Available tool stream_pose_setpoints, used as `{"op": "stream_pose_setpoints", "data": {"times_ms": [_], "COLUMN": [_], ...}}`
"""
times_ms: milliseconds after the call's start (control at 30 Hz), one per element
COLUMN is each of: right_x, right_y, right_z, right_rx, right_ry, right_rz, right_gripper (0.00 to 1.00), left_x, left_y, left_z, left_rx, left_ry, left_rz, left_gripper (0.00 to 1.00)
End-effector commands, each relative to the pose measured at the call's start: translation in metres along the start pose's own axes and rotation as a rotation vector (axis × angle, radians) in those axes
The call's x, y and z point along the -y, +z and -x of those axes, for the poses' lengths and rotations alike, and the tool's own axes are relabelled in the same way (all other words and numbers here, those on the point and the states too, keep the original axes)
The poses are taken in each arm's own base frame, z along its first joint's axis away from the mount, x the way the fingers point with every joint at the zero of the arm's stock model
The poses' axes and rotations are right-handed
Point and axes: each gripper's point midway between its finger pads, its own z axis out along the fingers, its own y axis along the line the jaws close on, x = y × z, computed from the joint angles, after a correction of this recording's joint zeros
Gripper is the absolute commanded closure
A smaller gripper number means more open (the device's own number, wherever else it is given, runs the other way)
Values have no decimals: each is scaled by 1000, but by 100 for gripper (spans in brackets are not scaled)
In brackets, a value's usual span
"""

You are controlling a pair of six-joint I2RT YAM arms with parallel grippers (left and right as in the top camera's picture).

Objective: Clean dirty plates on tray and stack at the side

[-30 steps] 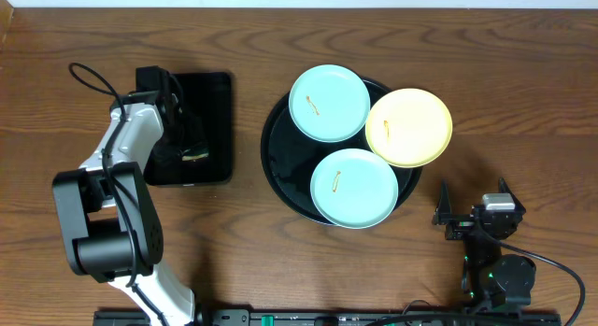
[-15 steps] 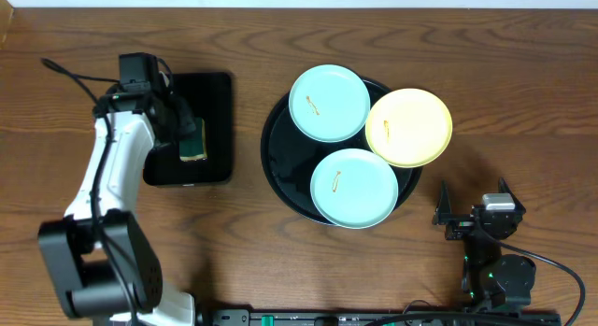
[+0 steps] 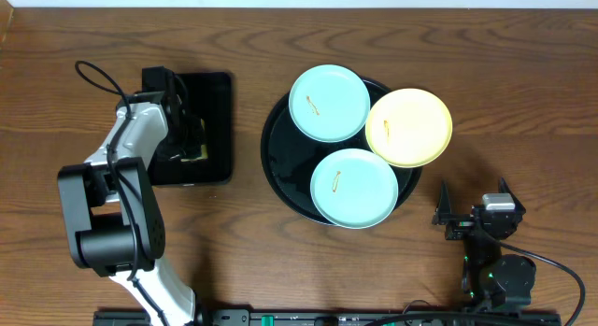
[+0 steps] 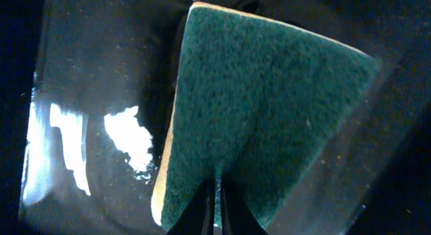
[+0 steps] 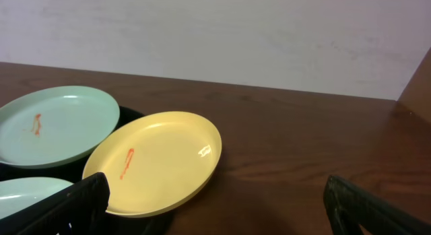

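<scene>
Brown wood table [image 3: 280, 270] ran under everything. Closest to the robot's side, the right gripper [image 3: 472, 217] sat raised by the table edge with its fingers spread wide and nothing in them, likely waiting its turn. Next came the big round tray [image 3: 280, 167], where all three plates lay: the near blue plate [image 3: 355, 188], then the yellow plate [image 3: 408, 127] hanging over the tray's rim on the right, then the far blue plate [image 3: 327, 103]. Each had a small orange mark (the dirt to be wiped off), so none looked clean and none was stacked on the bare wood yet. Off to the left, the left gripper [image 3: 190, 144] reached down into the small black tray [image 3: 217, 102]. Its fingers were shut over the green sponge [image 4: 269, 107], which lay in the tray, probably soon to be carried over to scrub the plates.
</scene>
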Motion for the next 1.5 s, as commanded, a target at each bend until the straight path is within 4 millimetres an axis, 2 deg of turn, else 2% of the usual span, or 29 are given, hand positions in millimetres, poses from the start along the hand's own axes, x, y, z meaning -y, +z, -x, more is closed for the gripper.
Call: {"op": "stream_pose_setpoints", "data": {"times_ms": [0, 100, 300, 400, 533, 867, 1067, 1133, 1200, 1267, 1367, 1467], "right_x": [-2, -2, -2, -2, -2, -2, -2, -2, -2, -2, -2, -2], "right_y": [0, 0, 0, 0, 0, 0, 0, 0, 0, 0, 0, 0], "right_z": [-2, -2, -2, -2, -2, -2, -2, -2, -2, -2, -2, -2], "right_rx": [-6, -6, -6, -6, -6, -6, -6, -6, -6, -6, -6, -6], "right_ry": [16, 16, 16, 16, 16, 16, 16, 16, 16, 16, 16, 16], "right_rz": [8, 8, 8, 8, 8, 8, 8, 8, 8, 8, 8, 8], "right_gripper": [1, 1, 1, 1, 1, 1, 1, 1, 1, 1, 1, 1], "left_x": [-9, -5, 4, 5, 3, -18, -33, -33, -32, -28, -18, -6], "left_y": [22, 7, -58, -78, -71, -15, 23, 29, 26, 14, -16, -56], "left_z": [-9, 0, 22, 22, 16, 0, -1, -3, -1, 4, 12, 20], "left_rx": [-53, -12, 143, 182, 162, 32, -10, -23, -15, 13, 72, 161], "left_ry": [6, 14, 19, 20, 20, 14, 15, 15, 16, 16, 14, 14], "left_rz": [39, 27, -18, -29, -23, 93, 176, 179, 173, 160, 108, 32], "left_gripper": [92, 92, 92, 89, 89, 89, 89, 90, 90, 90, 89, 89]}}
